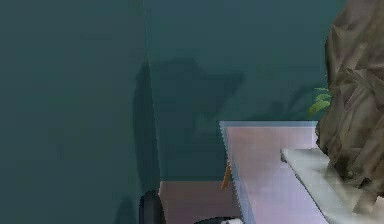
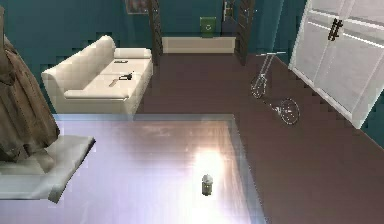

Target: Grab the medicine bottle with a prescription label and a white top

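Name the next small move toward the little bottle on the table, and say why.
Probably extend out toward the small bottle: it stands upright on the shiny table, near the arm side view's bottom middle, with bare tabletop around it.

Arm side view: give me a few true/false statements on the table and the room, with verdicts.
1. A small bottle stands on the table. True.
2. The sofa is dark red. False: it is cream.
3. A bicycle stands on the brown floor. True.
4. The double doors at the arm side view's right are black. False: they are white.
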You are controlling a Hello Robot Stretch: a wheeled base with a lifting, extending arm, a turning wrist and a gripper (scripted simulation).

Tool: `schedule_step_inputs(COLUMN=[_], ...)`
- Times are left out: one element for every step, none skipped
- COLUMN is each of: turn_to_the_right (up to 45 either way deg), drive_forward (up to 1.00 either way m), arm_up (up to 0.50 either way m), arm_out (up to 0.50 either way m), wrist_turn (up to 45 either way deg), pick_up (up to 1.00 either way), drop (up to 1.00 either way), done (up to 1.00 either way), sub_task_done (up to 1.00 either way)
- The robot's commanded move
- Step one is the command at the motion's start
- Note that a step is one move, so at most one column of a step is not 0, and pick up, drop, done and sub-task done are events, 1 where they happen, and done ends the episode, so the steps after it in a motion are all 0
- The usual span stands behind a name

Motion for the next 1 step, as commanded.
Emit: schedule_step_inputs(turn_to_the_right=[0.0], drive_forward=[0.00], arm_up=[0.50], arm_out=[0.00], wrist_turn=[0.0], pick_up=[0.00], drop=[0.00], done=[0.00], sub_task_done=[0.00])
